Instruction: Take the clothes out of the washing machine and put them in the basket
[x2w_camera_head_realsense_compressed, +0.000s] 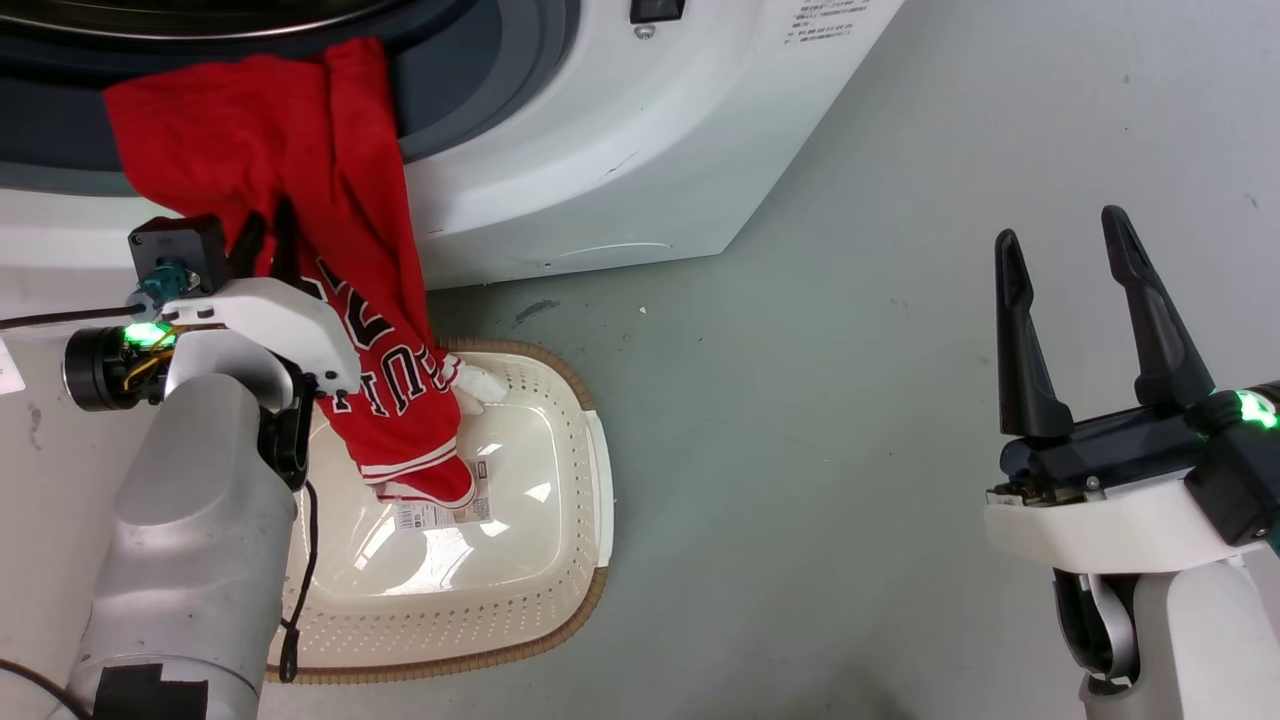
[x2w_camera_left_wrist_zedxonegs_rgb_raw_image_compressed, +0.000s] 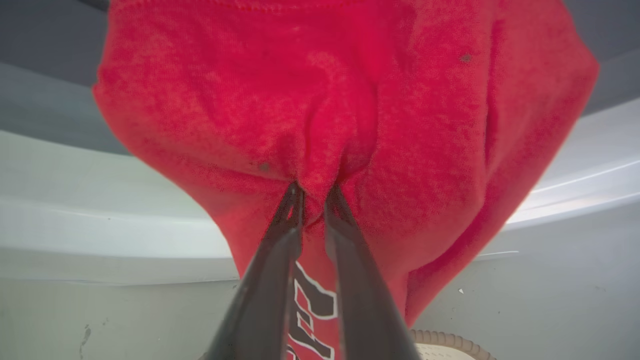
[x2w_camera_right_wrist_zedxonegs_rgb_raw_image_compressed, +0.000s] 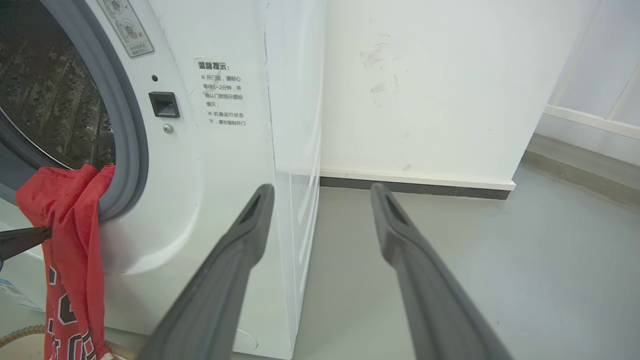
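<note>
The red jersey clothes (x2w_camera_head_realsense_compressed: 330, 230) hang from the washing machine (x2w_camera_head_realsense_compressed: 620, 150) porthole down into the cream basket (x2w_camera_head_realsense_compressed: 560, 560), their striped hem and a white cloth part resting on its bottom. My left gripper (x2w_camera_head_realsense_compressed: 268, 232) is shut on a fold of the red fabric (x2w_camera_left_wrist_zedxonegs_rgb_raw_image_compressed: 320, 150) just below the porthole lip; the left wrist view has its fingertips (x2w_camera_left_wrist_zedxonegs_rgb_raw_image_compressed: 292, 195) pinching the cloth. In the right wrist view the clothes (x2w_camera_right_wrist_zedxonegs_rgb_raw_image_compressed: 70, 235) drape over the grey seal of the washing machine (x2w_camera_right_wrist_zedxonegs_rgb_raw_image_compressed: 210, 165). My right gripper (x2w_camera_head_realsense_compressed: 1065, 235) stands open over the floor far right, holding nothing (x2w_camera_right_wrist_zedxonegs_rgb_raw_image_compressed: 320, 192).
The basket sits on the grey floor right in front of the machine. A label sticker (x2w_camera_head_realsense_compressed: 440, 512) lies on the basket's bottom. A white wall with a dark skirting (x2w_camera_right_wrist_zedxonegs_rgb_raw_image_compressed: 415, 186) runs right of the machine, with open floor before it.
</note>
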